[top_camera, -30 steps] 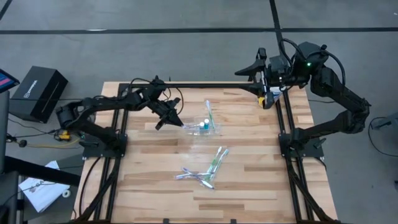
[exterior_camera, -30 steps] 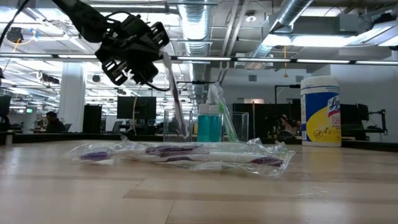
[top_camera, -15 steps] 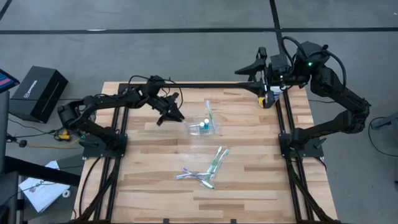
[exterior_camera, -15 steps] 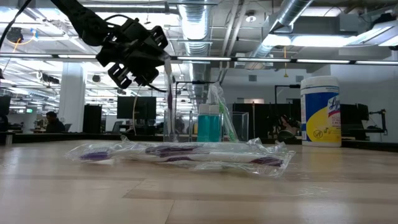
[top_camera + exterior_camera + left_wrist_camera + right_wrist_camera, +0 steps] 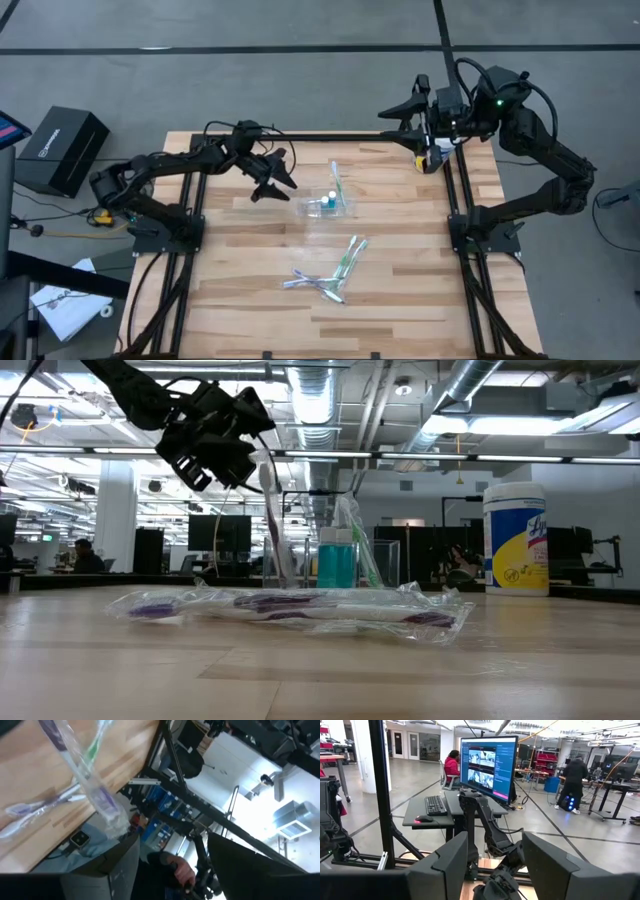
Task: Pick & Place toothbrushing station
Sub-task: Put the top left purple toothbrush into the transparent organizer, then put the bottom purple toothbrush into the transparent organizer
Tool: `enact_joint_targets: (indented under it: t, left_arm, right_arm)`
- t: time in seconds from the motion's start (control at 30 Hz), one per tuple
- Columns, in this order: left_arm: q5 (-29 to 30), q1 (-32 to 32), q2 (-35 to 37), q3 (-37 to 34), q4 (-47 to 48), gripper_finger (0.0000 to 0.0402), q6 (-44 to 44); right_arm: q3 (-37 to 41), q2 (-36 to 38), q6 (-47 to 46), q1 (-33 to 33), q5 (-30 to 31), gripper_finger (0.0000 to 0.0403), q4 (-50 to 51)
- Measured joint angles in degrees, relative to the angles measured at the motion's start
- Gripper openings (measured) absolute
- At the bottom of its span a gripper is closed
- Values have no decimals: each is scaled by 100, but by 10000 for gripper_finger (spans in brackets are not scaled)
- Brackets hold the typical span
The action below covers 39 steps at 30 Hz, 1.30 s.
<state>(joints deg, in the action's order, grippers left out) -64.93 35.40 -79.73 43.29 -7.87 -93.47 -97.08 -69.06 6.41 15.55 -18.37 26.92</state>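
Note:
A clear plastic cup (image 5: 325,204) stands mid-table with two blue tubes (image 5: 337,558) and a green toothbrush (image 5: 335,178) in it. A purple-white toothbrush in a clear wrapper (image 5: 272,520) stands slanted, its lower end down at the cup's left side. My left gripper (image 5: 274,184) hangs open just left of the cup and above it (image 5: 238,458), close to the wrapper's upper end (image 5: 102,802). Several more wrapped toothbrushes (image 5: 335,270) lie nearer the front edge. My right gripper (image 5: 402,113) waits open, raised over the far right corner.
A white-lidded yellow-and-blue canister (image 5: 515,540) stands at the far right of the table (image 5: 250,300), near the right arm's frame post. A black box (image 5: 62,150) sits on the floor off the left side. Bare wood lies along the front and left.
My left gripper has opened and let go of the wrapped purple-white toothbrush, then drawn slightly up and away from the cup. The toothbrush stays standing slanted at the cup.

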Motion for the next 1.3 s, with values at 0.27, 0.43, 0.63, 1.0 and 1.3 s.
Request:
enact_joint_targets:
  t: [0.27, 0.43, 0.63, 1.0, 1.3]
  left_arm:
    - [-297, -123, 400, 0, -97, 230, 52]
    - [1137, -481, 1333, 0, -611, 202, 897]
    - [4071, -1670, 2384, 9, -798, 173, 1937]
    - [7732, -4470, 2023, 9, -1565, 162, 4086]
    - [8394, -5367, 1186, -2, -645, 187, 4928]
  right_arm:
    - [0, 0, -9, 193, 0, 179, 0]
    - [0, 0, -43, 315, -6, 179, -2]
    - [-4, -47, -321, 543, -304, 179, -24]
    - [-5, -216, -879, 915, -483, 179, -9]
    - [-2, -337, -1295, 1086, -938, 179, 75]
